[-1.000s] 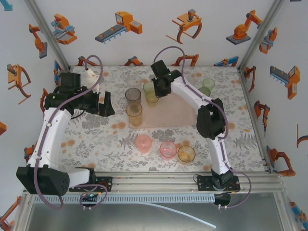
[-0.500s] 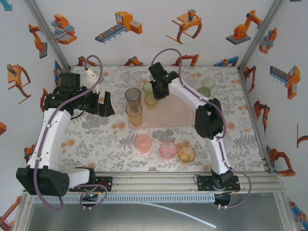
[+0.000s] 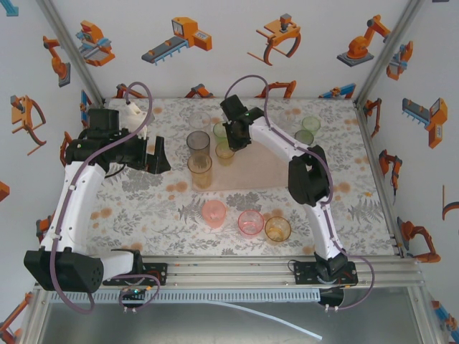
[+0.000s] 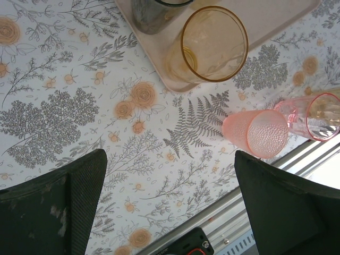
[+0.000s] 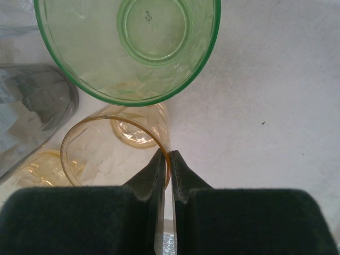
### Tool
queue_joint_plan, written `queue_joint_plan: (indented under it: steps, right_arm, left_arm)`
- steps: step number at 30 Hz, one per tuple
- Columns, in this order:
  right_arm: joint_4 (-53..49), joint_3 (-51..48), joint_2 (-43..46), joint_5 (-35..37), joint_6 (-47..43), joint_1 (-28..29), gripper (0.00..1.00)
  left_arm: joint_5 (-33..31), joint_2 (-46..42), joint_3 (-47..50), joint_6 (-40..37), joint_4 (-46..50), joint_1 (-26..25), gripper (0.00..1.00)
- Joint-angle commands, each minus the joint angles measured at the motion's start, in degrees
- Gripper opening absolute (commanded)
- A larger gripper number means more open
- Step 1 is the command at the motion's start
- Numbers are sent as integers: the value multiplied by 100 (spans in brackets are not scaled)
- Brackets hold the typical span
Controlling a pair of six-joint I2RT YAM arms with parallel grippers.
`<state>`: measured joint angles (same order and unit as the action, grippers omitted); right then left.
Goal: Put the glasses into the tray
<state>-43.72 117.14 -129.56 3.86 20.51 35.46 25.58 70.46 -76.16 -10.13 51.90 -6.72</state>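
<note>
My right gripper (image 3: 231, 143) (image 5: 169, 155) is shut on the rim of a small orange glass (image 3: 225, 152) (image 5: 101, 149), one finger inside and one outside. That glass is upright over the pale pink tray (image 3: 258, 170) (image 5: 255, 106), next to a green glass (image 3: 221, 130) (image 5: 133, 48) and a smoky grey glass (image 3: 198, 141) (image 5: 32, 106). A taller orange glass (image 3: 201, 168) (image 4: 212, 45) stands at the tray's near left corner. My left gripper (image 3: 159, 154) (image 4: 170, 175) hangs open over the tablecloth, left of the tray, holding nothing.
Two pink glasses (image 3: 214, 213) (image 3: 250, 222) and an orange one (image 3: 277, 229) stand on the flowered cloth near the front edge. Two greenish glasses (image 3: 308, 129) stand at the back right, and a clear one (image 3: 199, 120) stands behind the grey glass. White walls enclose the table.
My right arm has moved down a little with the small orange glass in its grip. The left arm has not moved.
</note>
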Motion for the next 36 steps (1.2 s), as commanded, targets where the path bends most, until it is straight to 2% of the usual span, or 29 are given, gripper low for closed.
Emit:
queue_joint_plan:
  steps: [1,9,23,36]
  right_arm:
    - [-89,206,-43,-34,5,48,12]
    - [-92,206,-61,-25,17,48,14]
    - [-183,306,28,-17,-18,57,32]
    - [-588,365,474,-201,-204,57,39]
  left_arm:
    - [142,-161,-17,-3,11,31,97]
    - [149,-195,5,-2,-4,49,97]
    - [150,-213,32,11,-29,95,97]
    - [-36,-180,5,-30,-44,193,97]
